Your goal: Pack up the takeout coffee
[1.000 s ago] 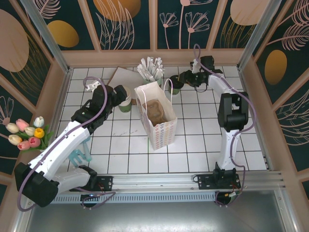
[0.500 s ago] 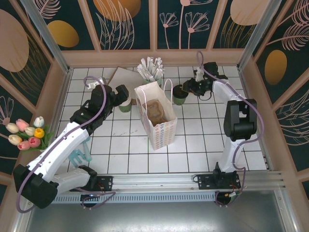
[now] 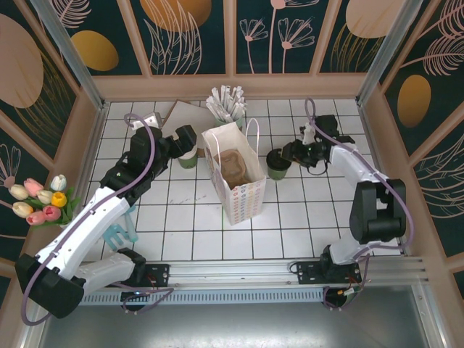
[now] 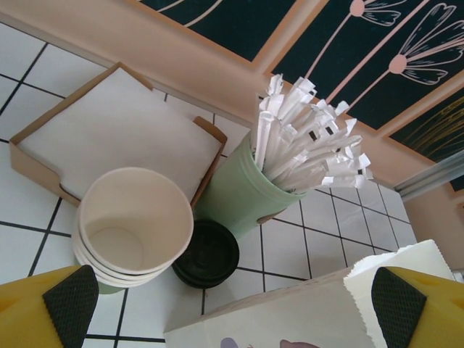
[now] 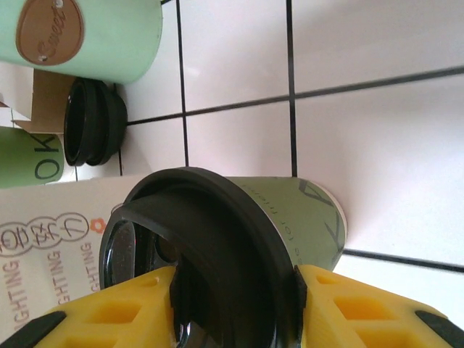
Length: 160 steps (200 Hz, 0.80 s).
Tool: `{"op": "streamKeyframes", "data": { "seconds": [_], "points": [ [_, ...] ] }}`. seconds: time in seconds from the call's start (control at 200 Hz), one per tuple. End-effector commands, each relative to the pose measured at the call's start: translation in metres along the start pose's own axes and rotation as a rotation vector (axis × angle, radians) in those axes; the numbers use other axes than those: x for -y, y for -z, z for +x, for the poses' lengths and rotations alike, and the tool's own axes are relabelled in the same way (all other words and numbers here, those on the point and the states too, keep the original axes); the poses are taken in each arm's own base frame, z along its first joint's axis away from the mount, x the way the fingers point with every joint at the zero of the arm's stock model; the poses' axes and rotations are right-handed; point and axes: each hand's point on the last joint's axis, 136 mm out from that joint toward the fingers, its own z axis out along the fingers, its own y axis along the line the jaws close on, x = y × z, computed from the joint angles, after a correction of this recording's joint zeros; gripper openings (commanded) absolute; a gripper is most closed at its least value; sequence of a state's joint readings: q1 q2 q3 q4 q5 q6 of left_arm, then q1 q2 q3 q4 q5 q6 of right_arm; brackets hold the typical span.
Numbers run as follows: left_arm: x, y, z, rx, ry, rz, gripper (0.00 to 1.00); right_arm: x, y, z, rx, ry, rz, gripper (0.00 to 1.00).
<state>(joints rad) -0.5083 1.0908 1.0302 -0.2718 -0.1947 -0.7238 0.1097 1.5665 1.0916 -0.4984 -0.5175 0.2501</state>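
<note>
Right hand (image 5: 235, 279) grips lidded takeout coffee (image 3: 275, 164) beside the paper bag (image 3: 243, 190).

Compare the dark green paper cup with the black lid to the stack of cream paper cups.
The dark green paper cup has a black lid; the stack of cream paper cups is open-topped. The green cup is single, the cream ones nested. The right gripper clamps the green cup; the cream stack stands free before the left gripper. Both are upright.
</note>
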Motion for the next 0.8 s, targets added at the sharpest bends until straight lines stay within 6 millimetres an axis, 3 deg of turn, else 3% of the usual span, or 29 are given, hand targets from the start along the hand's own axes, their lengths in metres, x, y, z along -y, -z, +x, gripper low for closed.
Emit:
{"op": "streamKeyframes", "data": {
  "seconds": [0.0,0.285,0.505,0.62,0.796],
  "points": [
    [0.010,0.003,-0.004,0.007,-0.016,0.055,0.99,0.009,0.008,0.017,-0.007,-0.043,0.037,0.43],
    [0.008,0.008,-0.006,0.027,-0.008,0.062,0.99,0.018,0.016,0.033,-0.015,-0.066,0.051,0.49],
    [0.004,0.008,-0.005,0.028,-0.017,0.045,0.98,0.013,0.028,0.012,0.047,-0.076,0.084,0.75],
    [0.003,0.007,-0.003,0.018,-0.028,0.038,0.98,-0.005,0.034,0.004,0.054,-0.080,0.031,0.98],
    [-0.003,0.008,-0.002,0.020,-0.035,0.012,0.99,-0.013,0.042,-0.007,0.097,-0.042,0.163,0.99]
  ]
}}
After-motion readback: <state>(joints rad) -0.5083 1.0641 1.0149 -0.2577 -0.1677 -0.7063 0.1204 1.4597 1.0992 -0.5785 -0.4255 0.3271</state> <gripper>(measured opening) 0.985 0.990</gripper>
